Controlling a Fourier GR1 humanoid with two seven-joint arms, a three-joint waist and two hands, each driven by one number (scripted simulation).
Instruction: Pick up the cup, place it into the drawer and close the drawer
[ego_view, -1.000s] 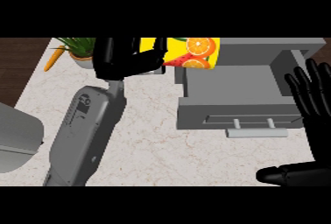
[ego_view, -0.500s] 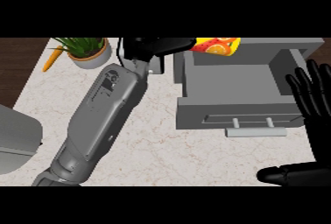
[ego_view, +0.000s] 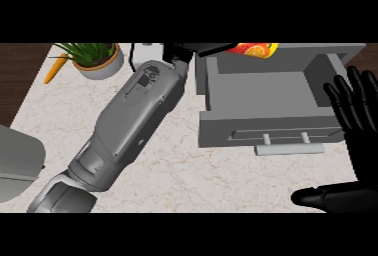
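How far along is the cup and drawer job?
Done: the cup is picked up, held by the left hand at the far edge of the open drawer. In hand: getting it into the drawer. Left: release it inside, then close the drawer. The right hand rests open at the right.

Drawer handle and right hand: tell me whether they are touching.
Apart. The head view shows counter between the drawer handle and the open right hand.
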